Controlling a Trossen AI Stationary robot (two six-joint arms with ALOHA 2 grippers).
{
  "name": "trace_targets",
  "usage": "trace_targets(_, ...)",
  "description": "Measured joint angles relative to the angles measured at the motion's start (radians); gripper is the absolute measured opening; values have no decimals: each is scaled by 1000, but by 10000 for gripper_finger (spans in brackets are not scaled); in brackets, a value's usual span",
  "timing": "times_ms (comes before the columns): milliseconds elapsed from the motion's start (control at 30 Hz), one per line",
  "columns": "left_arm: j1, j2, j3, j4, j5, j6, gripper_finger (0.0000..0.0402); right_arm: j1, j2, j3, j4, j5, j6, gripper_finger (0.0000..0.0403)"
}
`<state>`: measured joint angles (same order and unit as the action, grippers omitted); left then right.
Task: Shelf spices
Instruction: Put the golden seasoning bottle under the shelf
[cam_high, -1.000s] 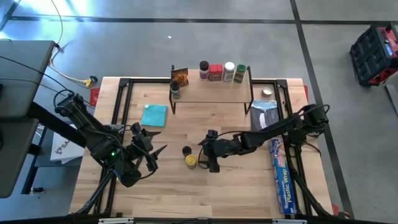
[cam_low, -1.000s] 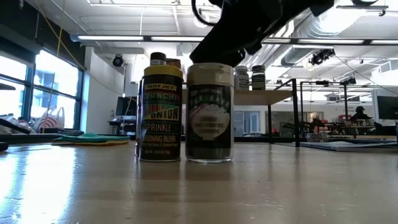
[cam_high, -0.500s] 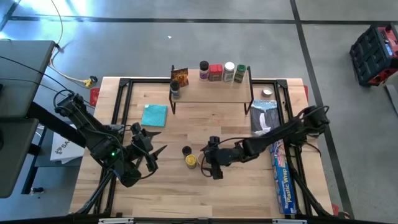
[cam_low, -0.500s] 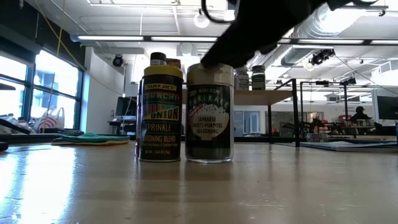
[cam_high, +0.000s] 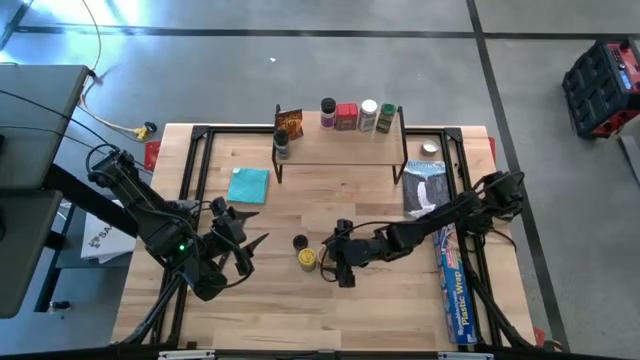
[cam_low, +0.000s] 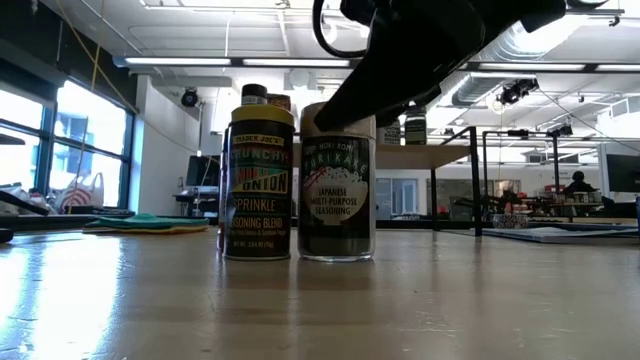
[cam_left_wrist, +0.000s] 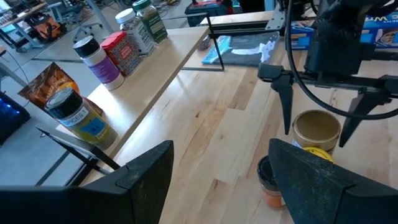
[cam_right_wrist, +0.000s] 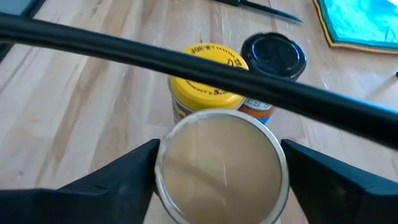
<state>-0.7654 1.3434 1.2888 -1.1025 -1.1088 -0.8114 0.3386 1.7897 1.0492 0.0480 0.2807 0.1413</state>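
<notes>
Three spice jars stand together on the table: a tan-lidded jar (cam_right_wrist: 221, 165), a yellow-topped jar (cam_right_wrist: 208, 74) and a dark-topped jar (cam_right_wrist: 273, 55). My right gripper (cam_high: 335, 265) is open, pointing down, with one finger on each side of the tan-lidded jar's top (cam_left_wrist: 317, 127). In the low view that jar (cam_low: 338, 195) stands upright on its base next to the yellow-topped jar (cam_low: 258, 185). My left gripper (cam_high: 240, 245) waits open, left of the jars. The shelf (cam_high: 340, 145) at the far side carries several jars, a red tin and an orange-brown packet (cam_high: 289, 122). My right gripper comes from above with its fingers (cam_right_wrist: 134, 171) on either side of the tan lid's rim (cam_right_wrist: 168, 149). I cannot tell whether they touch it. The jar stands on the table.
A teal cloth (cam_high: 248, 185) lies left of centre. A long blue plastic wrap box (cam_high: 452, 285) lies along the right edge, with a grey packet (cam_high: 428, 185) and a small tin (cam_high: 430, 150) beyond it. Bare wood lies near the front edge.
My right gripper has moved toward the table's near edge and come down over the tan-lidded jar, so its fingers now straddle the lid. The jars have stayed in place.
</notes>
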Motion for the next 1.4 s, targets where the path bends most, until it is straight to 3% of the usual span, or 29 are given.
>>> trace_targets(167, 0, 0, 0, 0, 1, -2, 259, 0, 0, 0, 0, -3, 9, 269)
trace_targets(467, 0, 0, 0, 0, 2, -6, 259, -14, -98, 48, -77, 5, -52, 269)
trace_targets(667, 0, 0, 0, 0, 1, -7, 259, -105, -214, 229, -302, 53, -144, 269)
trace_targets(833, 0, 0, 0, 0, 0, -7, 259, -257, -205, 478, -518, 49, -227, 269)
trace_targets(1033, 0, 0, 0, 0, 0, -13, 259, -480, -149, 659, -616, -77, -286, 269)
trace_targets(1200, 0, 0, 0, 0, 0, -9, 259, -648, -105, 677, -613, -259, -261, 269)
trace_targets(1400, 0, 0, 0, 0, -1, -6, 259, -731, -45, 677, -596, -320, -246, 269)
